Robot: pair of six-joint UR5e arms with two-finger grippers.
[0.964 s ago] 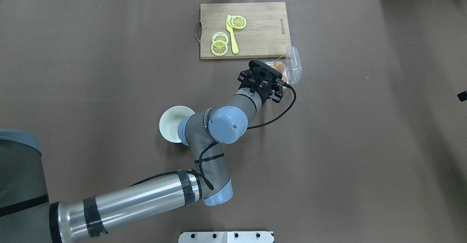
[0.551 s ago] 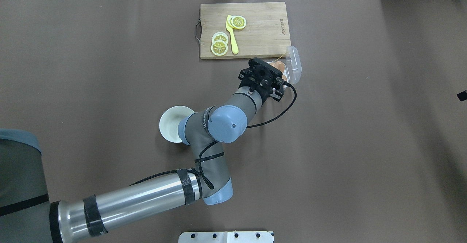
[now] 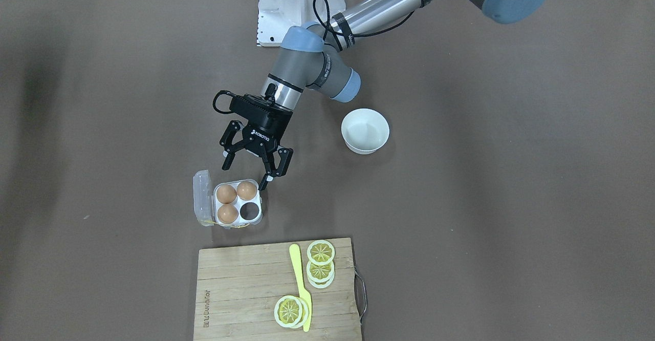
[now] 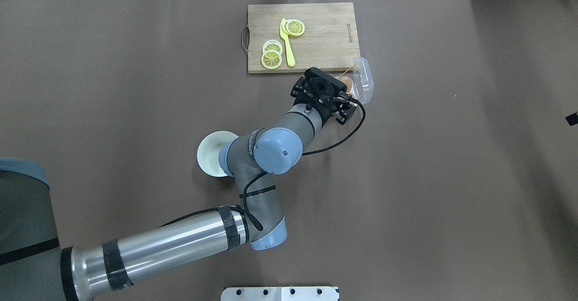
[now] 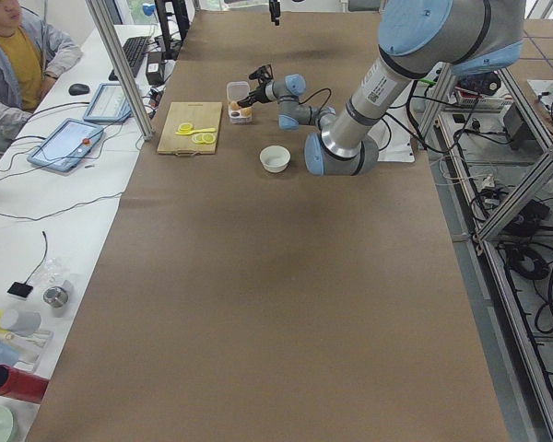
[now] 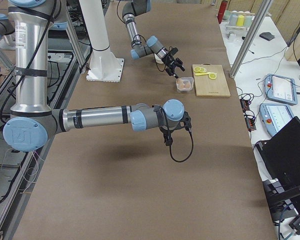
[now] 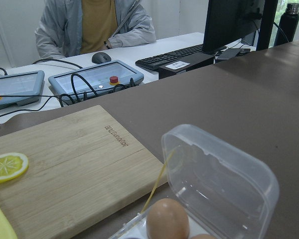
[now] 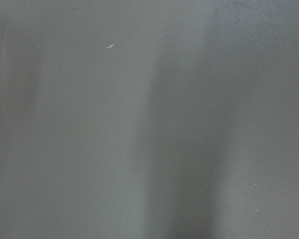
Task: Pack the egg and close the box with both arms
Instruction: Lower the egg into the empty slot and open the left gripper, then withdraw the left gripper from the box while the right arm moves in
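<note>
The clear box (image 3: 238, 204) stands open on the table, its lid (image 3: 203, 200) swung out to the side. Three brown eggs (image 3: 226, 194) fill three cells, and one cell (image 3: 250, 210) is empty. My left gripper (image 3: 246, 173) is open and empty, hanging just above the box's near edge. In the overhead view the left gripper (image 4: 323, 92) covers most of the box, so only one egg (image 4: 346, 82) and the lid (image 4: 365, 77) show. The left wrist view shows an egg (image 7: 168, 219) and the lid (image 7: 222, 181). My right gripper (image 6: 169, 139) hangs over bare table far from the box; it is open.
A wooden cutting board (image 3: 240, 290) with lemon slices (image 3: 321, 252) and a yellow knife (image 3: 301, 284) lies just beyond the box. An empty white bowl (image 3: 365, 131) sits beside my left forearm. A person sits at the far desk (image 7: 94, 20).
My left gripper has risen slightly over the box. It has opened wider.
</note>
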